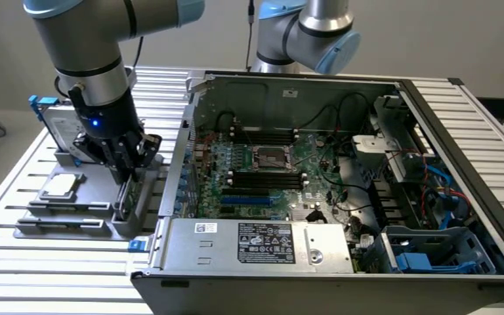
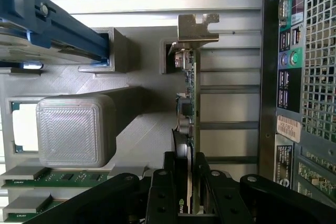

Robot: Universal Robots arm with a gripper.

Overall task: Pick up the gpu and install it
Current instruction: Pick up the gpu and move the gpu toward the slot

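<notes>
At the exterior view's left, the silver hard drive [image 1: 57,125] with blue rails stands at the back of the grey parts holder [image 1: 63,222]. I have the gripper [image 1: 123,172] lowered at the holder's right edge. The gpu [image 2: 191,95] stands on edge there in its slot, with its silver bracket [image 2: 196,28] at the far end. The jaws sit narrow, one on each side of the card, and they have clamped it. I judge the card light and stiff but fragile: a thin board under a smooth cover that could slip. I think the best hold is across the cover and board near the upper edge, clear of the connector edge and the bracket. To the right, the open computer case [image 1: 466,125] shows its motherboard [image 1: 270,167].
</notes>
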